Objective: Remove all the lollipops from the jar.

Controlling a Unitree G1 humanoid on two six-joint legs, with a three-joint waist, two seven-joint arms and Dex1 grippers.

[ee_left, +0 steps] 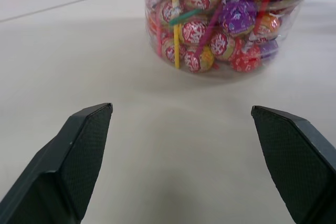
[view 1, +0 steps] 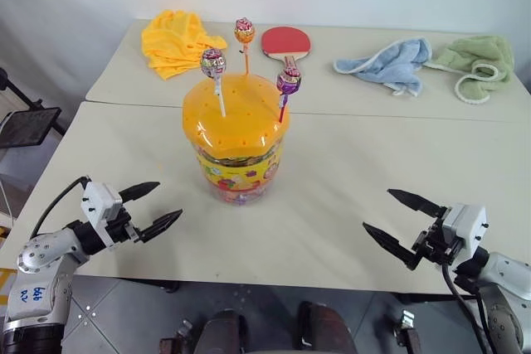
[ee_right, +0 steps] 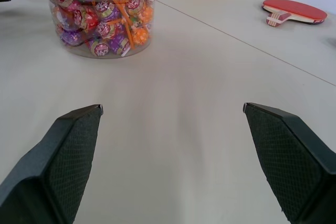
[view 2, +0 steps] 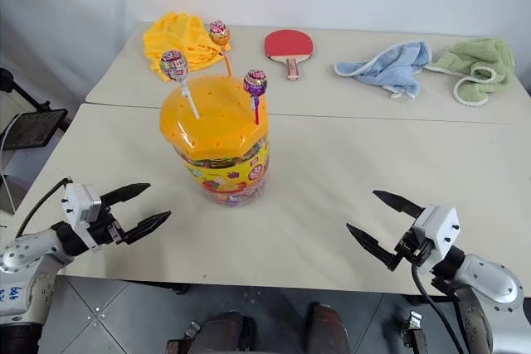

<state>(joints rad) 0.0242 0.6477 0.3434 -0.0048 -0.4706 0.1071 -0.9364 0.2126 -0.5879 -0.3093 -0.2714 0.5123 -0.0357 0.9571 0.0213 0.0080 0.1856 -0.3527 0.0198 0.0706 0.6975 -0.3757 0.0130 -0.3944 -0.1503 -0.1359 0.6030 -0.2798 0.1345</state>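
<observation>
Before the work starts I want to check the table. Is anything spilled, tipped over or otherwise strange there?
Nothing is spilled or tipped. The squat clear plastic jar with the orange domed lid stands upright, and three wrapped lollipops stick up from holes in the lid. The yellow, blue and green cloths lie crumpled.

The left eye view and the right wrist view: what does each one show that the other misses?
Left eye alone: three lollipops standing in the jar's orange lid, the left end effector, and blue and green cloths.
Right wrist alone: the wrapped candies packed inside the jar, seen close up.
Both: the jar, yellow cloth, red paddle, table, and the open right end effector.
</observation>
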